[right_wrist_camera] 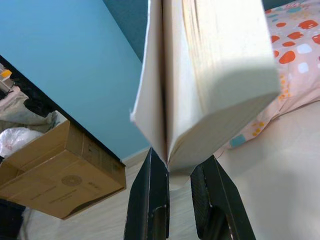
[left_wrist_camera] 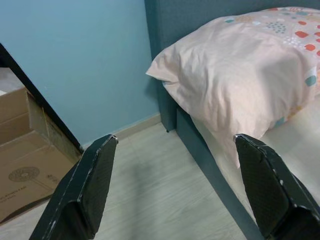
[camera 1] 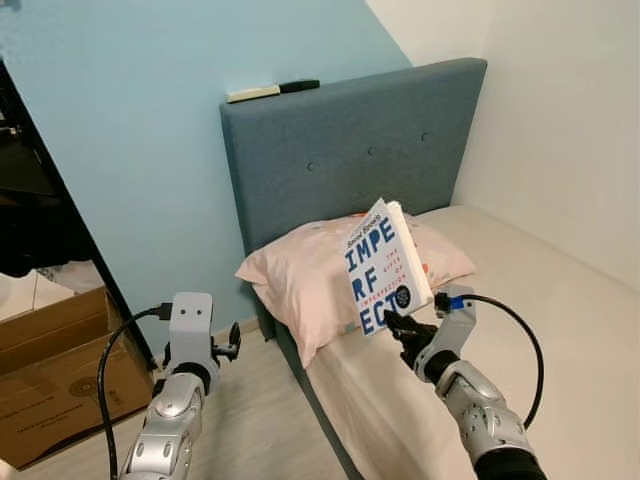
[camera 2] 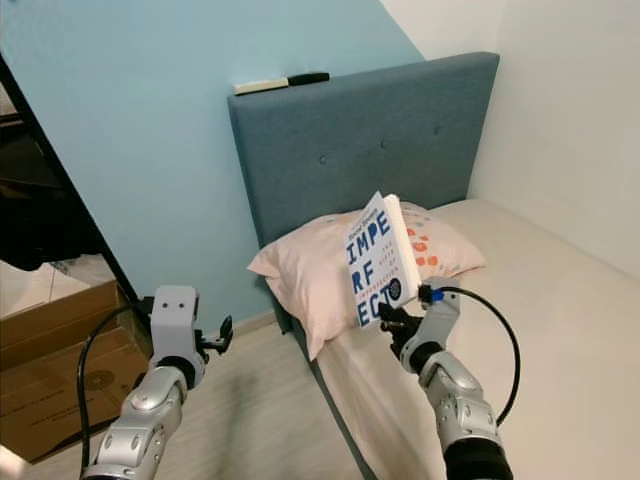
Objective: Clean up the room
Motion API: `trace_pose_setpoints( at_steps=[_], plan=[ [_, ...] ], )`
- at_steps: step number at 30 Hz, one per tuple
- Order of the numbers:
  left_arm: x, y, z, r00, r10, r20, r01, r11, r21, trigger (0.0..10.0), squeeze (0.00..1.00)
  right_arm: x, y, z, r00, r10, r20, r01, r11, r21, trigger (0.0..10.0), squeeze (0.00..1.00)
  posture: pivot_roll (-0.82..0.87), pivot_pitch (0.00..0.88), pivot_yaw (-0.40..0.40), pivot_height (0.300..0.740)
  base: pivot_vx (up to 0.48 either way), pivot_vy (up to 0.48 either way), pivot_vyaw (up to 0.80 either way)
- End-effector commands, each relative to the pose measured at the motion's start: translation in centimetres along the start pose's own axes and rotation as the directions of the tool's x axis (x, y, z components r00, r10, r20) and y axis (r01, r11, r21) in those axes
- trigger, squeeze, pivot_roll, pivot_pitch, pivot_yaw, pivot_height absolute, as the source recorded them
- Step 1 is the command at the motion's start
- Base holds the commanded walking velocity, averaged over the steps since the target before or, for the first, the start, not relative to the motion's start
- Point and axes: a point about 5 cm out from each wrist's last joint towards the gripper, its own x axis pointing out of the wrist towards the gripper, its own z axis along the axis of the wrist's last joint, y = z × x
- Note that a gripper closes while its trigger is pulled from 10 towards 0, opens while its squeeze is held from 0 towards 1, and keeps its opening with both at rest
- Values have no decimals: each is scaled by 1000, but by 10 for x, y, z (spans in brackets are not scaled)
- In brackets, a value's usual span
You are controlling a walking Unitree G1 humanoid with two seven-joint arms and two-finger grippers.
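1. Two grippers are before us; our right gripper (camera 1: 403, 327) pinches the lower edge of a white paperback book (camera 1: 388, 266), fingers pressed onto it.
2. We hold the book upright and slightly tilted above the bed's near edge, in front of the pink pillow (camera 1: 300, 270).
3. Our left gripper (left_wrist_camera: 175, 185) hangs over the pale floor (left_wrist_camera: 150, 200) beside the bed (camera 1: 560, 330), fingers spread wide and empty.
4. A cardboard box (camera 1: 50, 380) sits on the floor at our left, near the blue wall (camera 1: 130, 150).
5. We see a dark marker (camera 1: 298, 86) atop the grey-blue headboard (camera 1: 350, 150).
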Motion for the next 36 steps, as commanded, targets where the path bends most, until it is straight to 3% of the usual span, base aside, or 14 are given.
trace_pose_setpoints(
  at_steps=[1,36],
  plan=[
    [2,1,0,1000,6,2,-6,1000,19,10000,0,0,3,4,999,11,38,-11,1000,-5,10000,0,39,7,6,707,0,0,-800],
    [4,5,3,999,37,30,-38,999,25,10000,0,1,4,3,999,16,33,-16,1000,0,10000,0,39,15,-1,707,0,0,-800]
  ],
)
